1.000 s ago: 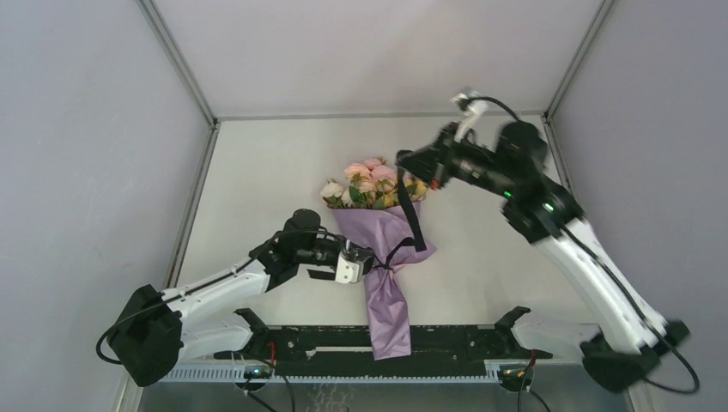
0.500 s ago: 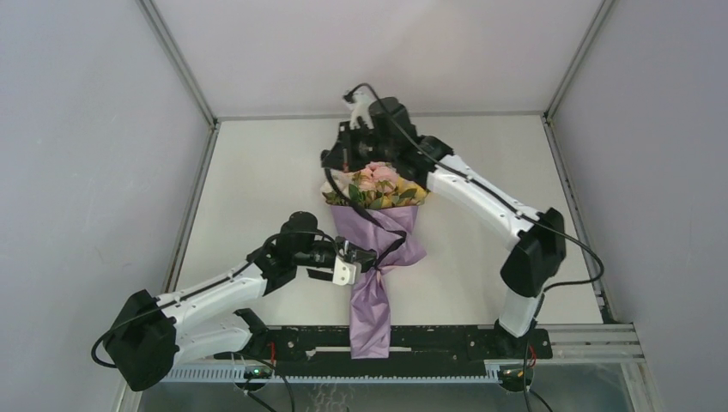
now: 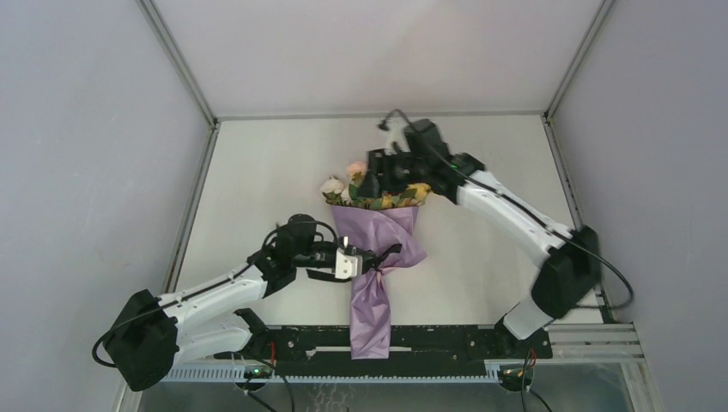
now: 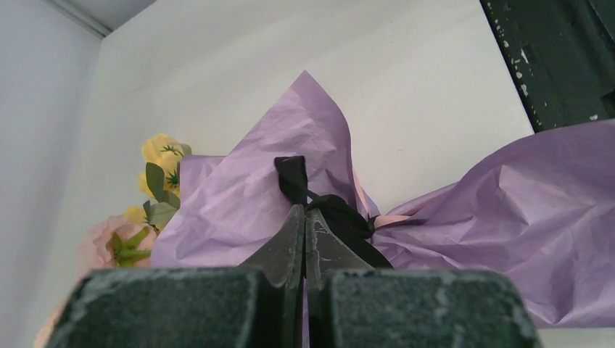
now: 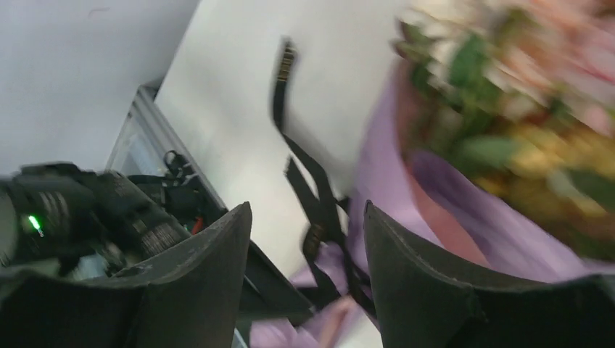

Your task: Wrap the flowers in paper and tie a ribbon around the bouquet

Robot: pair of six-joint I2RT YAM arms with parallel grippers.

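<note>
White table [image 3: 257,172] — grey walls [image 3: 86,129], black rail [image 3: 446,339]

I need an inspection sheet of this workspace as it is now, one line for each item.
Surface: white table.
Job's things: bouquet lies flat, flowers at the far end, lilac paper tail over the black rail; black ribbon around its waist.
Clutter: nothing seen.
Grippers: left gripper shut on the ribbon; right gripper open above the flowers, holding nothing.
Cables: black cable loops at the right wrist.
Surroundings: grey walls on three sides.
</note>
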